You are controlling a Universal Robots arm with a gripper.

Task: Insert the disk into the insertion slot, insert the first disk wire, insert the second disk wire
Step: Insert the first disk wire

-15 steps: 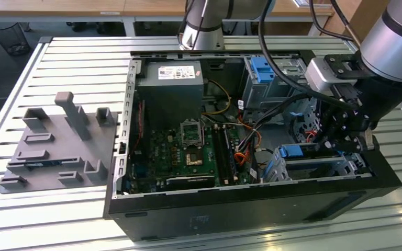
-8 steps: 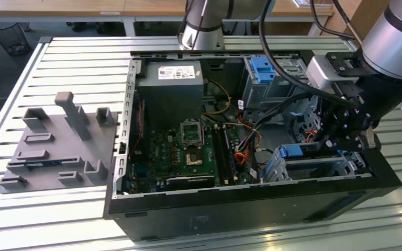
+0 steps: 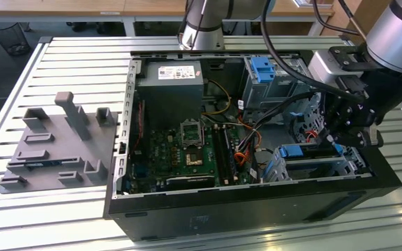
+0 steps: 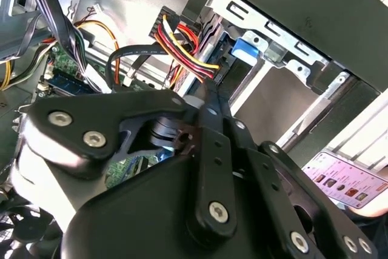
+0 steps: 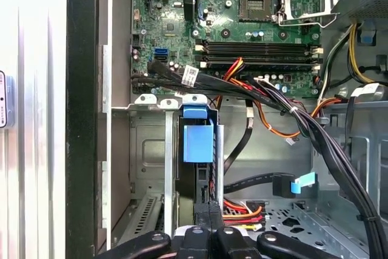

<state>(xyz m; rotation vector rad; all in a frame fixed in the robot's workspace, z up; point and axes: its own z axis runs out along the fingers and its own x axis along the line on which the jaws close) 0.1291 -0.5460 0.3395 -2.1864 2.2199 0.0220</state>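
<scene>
Exterior view: arm reaches down into the open case on the table [image 3: 68, 52]; hand [image 3: 337, 142] angled over the insertion slot [image 3: 326, 168], where the disk [image 3: 305, 151] sits with its blue carrier showing. Second wrist view: hand [image 4: 211, 83] clenched, fingers pinched on the red-yellow-black disk wire [image 4: 182, 43] beside the disk [image 4: 247, 50]. First wrist view: hand [image 5: 209, 219] closed just below the seated disk [image 5: 198, 141], wire [image 5: 242, 211] alongside.

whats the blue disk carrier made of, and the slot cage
The disk carrier looks like moulded plastic: bright, even blue with a soft sheen. The insertion slot looks like bare sheet metal, probably steel: silver-grey, folded edges, stamped cutouts.
</scene>
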